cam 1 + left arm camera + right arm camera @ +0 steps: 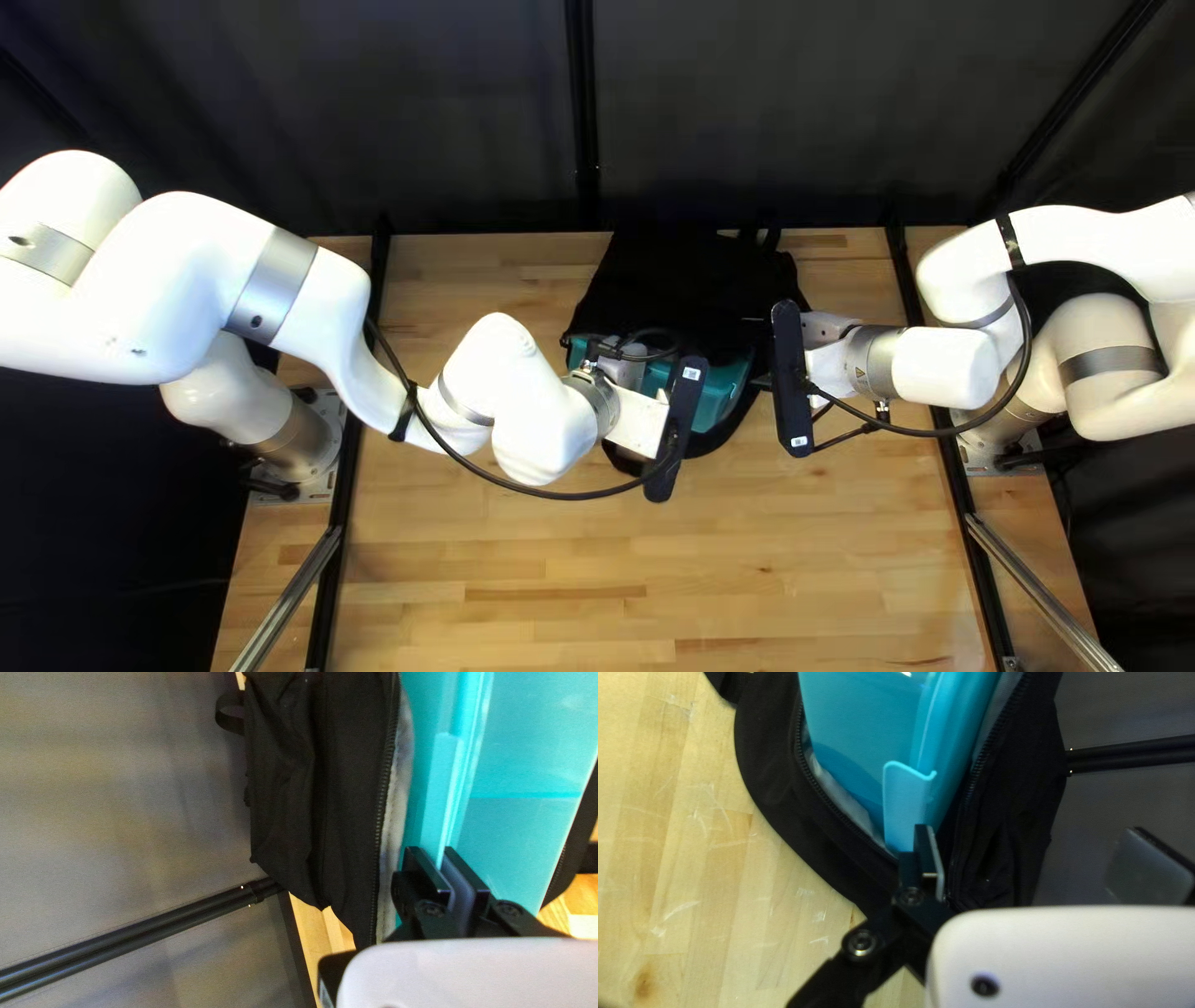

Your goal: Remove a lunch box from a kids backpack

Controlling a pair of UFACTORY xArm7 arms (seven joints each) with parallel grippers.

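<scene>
Left claw (676,429) pinches a glossy turquoise lunch box (529,827), translucent-sided, in black backpack (349,784).

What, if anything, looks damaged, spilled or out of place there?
Only some pale scratches on the tabletop beside the backpack; they look like surface wear. I see no spill, and the lunch box sits in the unzipped backpack with no visible crack. I cannot tell whether its side clip is fully fastened.

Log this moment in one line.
Teal plastic lunch box in unzipped black fabric backpack; left gripper shut on box's rim; right gripper wide open
</scene>
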